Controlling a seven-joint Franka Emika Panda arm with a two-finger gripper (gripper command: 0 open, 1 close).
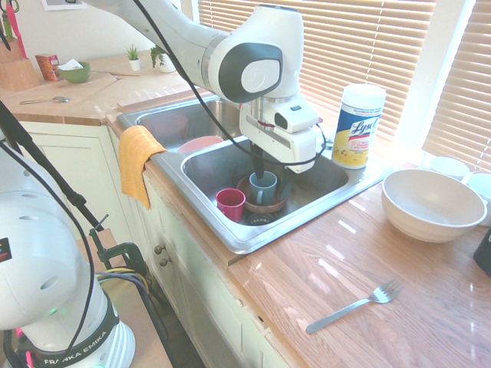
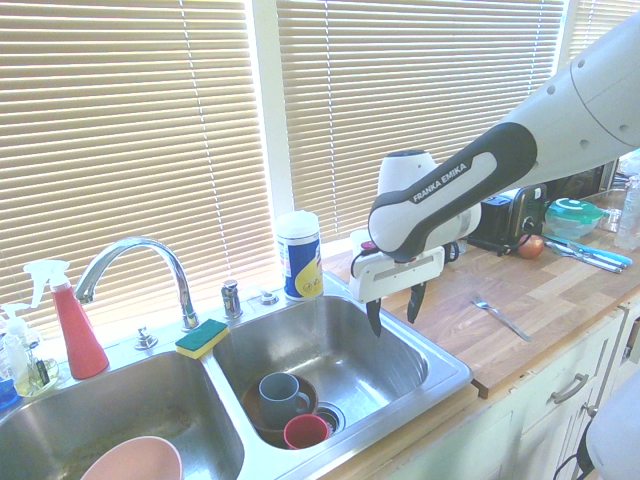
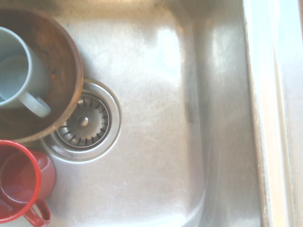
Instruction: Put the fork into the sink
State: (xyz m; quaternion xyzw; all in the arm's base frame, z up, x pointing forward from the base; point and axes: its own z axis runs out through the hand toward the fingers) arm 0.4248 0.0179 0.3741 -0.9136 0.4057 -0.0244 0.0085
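Note:
The silver fork (image 1: 357,305) lies flat on the wooden countertop right of the sink, tines pointing away from the front edge; the second exterior view shows the fork (image 2: 500,317) beyond the basin's rim. The steel sink (image 1: 322,186) has two basins. My gripper (image 2: 393,318) hangs over the right part of the basin (image 2: 372,362) that holds the cups, well apart from the fork. Its dark fingers (image 2: 374,322) stand open with nothing between them. The wrist view looks straight down on the bare sink floor (image 3: 156,118) and drain strainer (image 3: 84,121).
In that basin a brown wooden bowl (image 2: 262,420) holds a grey-blue mug (image 2: 277,396), with a red cup (image 2: 305,432) beside it. A wipes canister (image 1: 357,126) stands behind the sink. A large white bowl (image 1: 432,204) sits on the counter. A yellow cloth (image 1: 136,157) drapes over the sink's front.

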